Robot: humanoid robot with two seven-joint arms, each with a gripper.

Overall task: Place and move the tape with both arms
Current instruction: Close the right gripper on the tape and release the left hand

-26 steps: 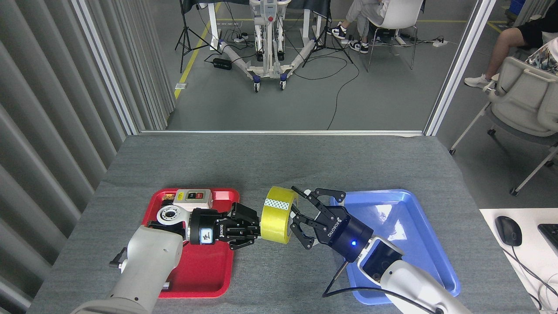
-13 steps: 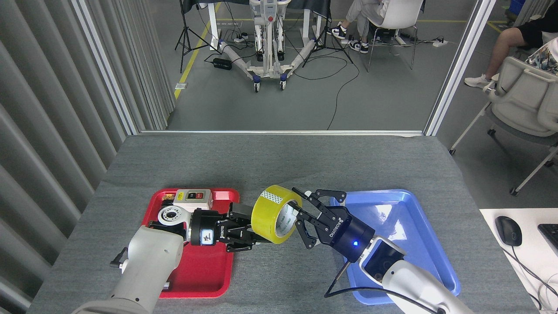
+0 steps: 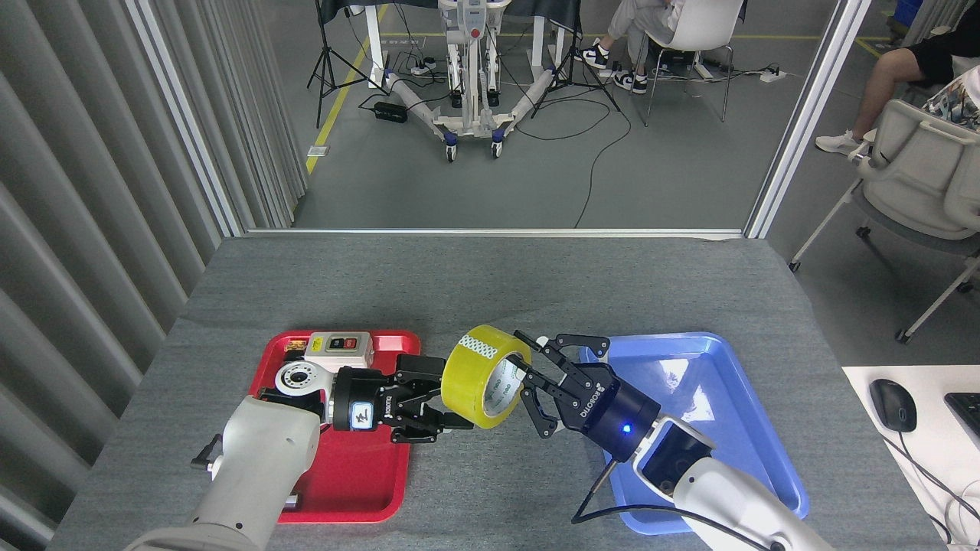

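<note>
The tape [image 3: 476,375] is hanging above the counter [image 3: 490,291], tilted so its white core is facing the right end effector [image 3: 527,375]. That end effector's fingers are clamping the roll's wall, one finger reaching inside the core. The left end effector [image 3: 452,398] is sitting just beside the roll's lower left edge with its fingers spread apart, gripping nothing. A red tray [image 3: 344,474] under the left arm is holding a white switch box [image 3: 339,348]; a blue tray [image 3: 712,383] is lying beneath the right arm.

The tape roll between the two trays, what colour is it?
Translucent yellow tape roll, white inner core; head view.
</note>
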